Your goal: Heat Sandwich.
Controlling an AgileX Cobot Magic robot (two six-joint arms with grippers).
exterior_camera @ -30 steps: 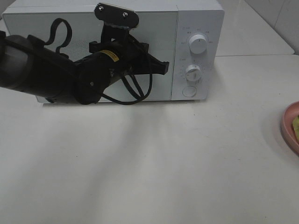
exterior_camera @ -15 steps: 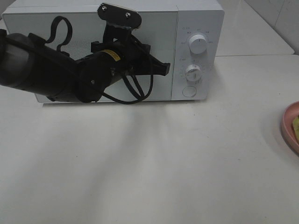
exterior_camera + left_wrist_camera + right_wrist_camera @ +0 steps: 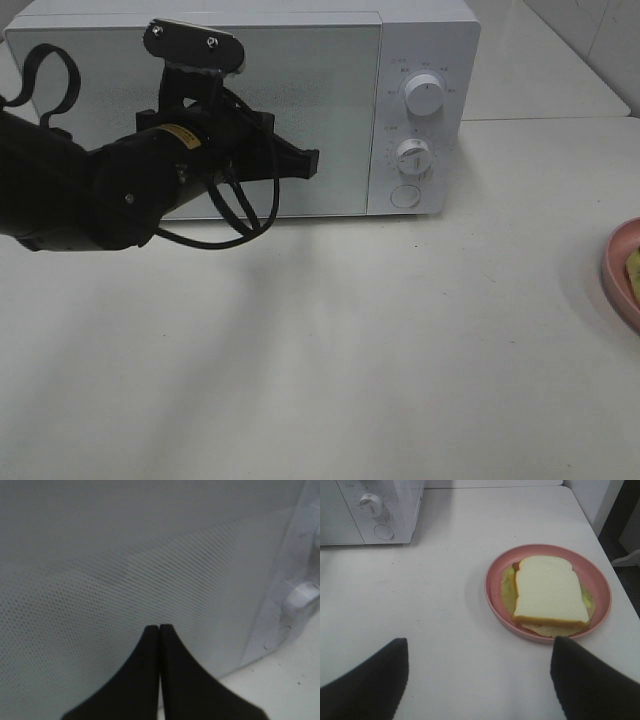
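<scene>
The left arm (image 3: 90, 190) is stretched level across the front of the microwave (image 3: 300, 100), its black casing and looped cables held above the table (image 3: 330, 350). The left gripper (image 3: 159, 630) is pressed shut, the two dark fingers meeting along a thin seam, with nothing between them; its tip is pointed at the door (image 3: 125, 570), close to it, though contact cannot be told. The right gripper (image 3: 479, 680) is held wide, empty, its two black fingers (image 3: 370, 680) spread above the table near the plate (image 3: 495, 595).

The table is a plain white, smooth surface, faintly specked. The pink plate is set near the table's right edge, well apart from the microwave; only its left part is caught by the high camera. The sandwich (image 3: 550, 592) is lying on the plate, a square slice of white bread on top, pale yellow-green layers showing at its sides.

The microwave is placed at the table's back edge, a white box with a shut door of fine dotted mesh. Two round white knobs (image 3: 424, 95) and a round button (image 3: 404, 195) are stacked on its right panel. Behind it, a pale tiled wall (image 3: 600, 30) is seen.
</scene>
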